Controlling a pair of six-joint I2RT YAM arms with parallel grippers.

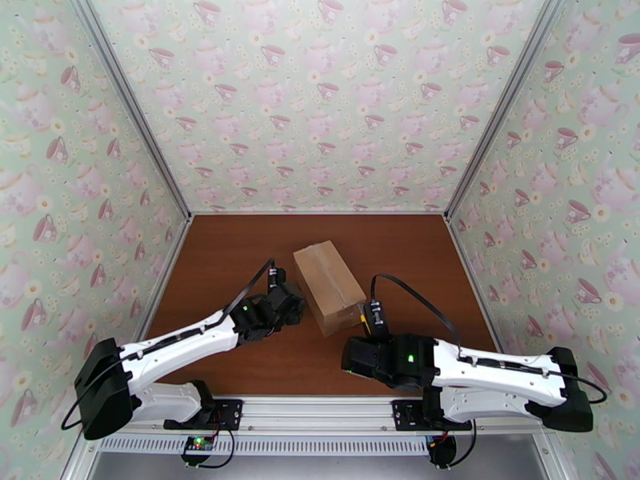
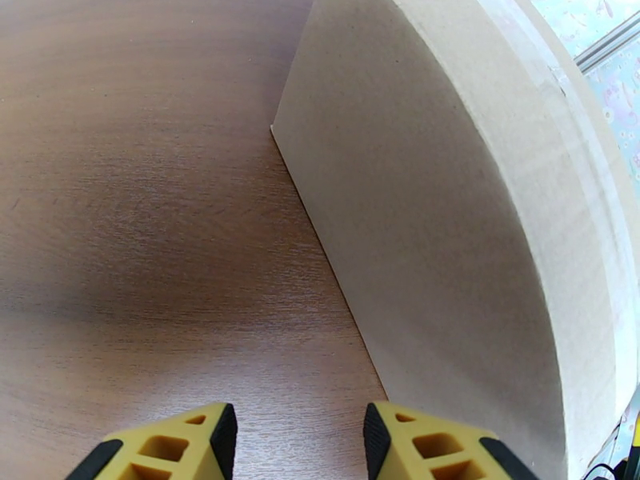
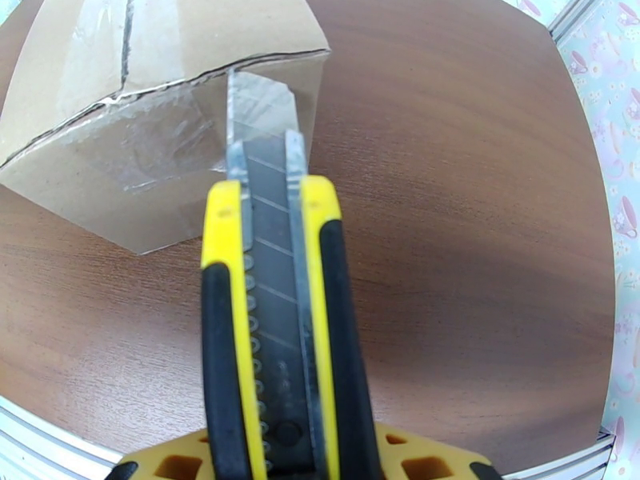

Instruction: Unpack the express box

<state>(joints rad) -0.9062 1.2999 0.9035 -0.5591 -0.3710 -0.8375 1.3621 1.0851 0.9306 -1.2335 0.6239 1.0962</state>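
Your right gripper (image 3: 296, 466) is clamping a yellow-and-black utility knife (image 3: 272, 314) by its handle, the jaws closed partway around it, with the knife pointing toward 12 o'clock in the right wrist view. Its segmented blade (image 3: 260, 114) is sticking out and its tip is lying against the upper edge of the near end face of the express box (image 1: 329, 286), just to the right of the clear tape (image 3: 160, 146) that is wrapping down that face; you cannot tell whether it is cutting in. From above, the box is sitting flaps closed near the middle of the brown table (image 1: 240, 258), its long axis running from 11 o'clock to 5 o'clock. Your right gripper is working at the box's 4 o'clock corner. Your left gripper (image 2: 296, 442) is hovering at the box's 8 o'clock, just beside the long side wall, its yellow fingers (image 2: 172, 450) standing partly apart and gripping nothing, with bare table showing between them.
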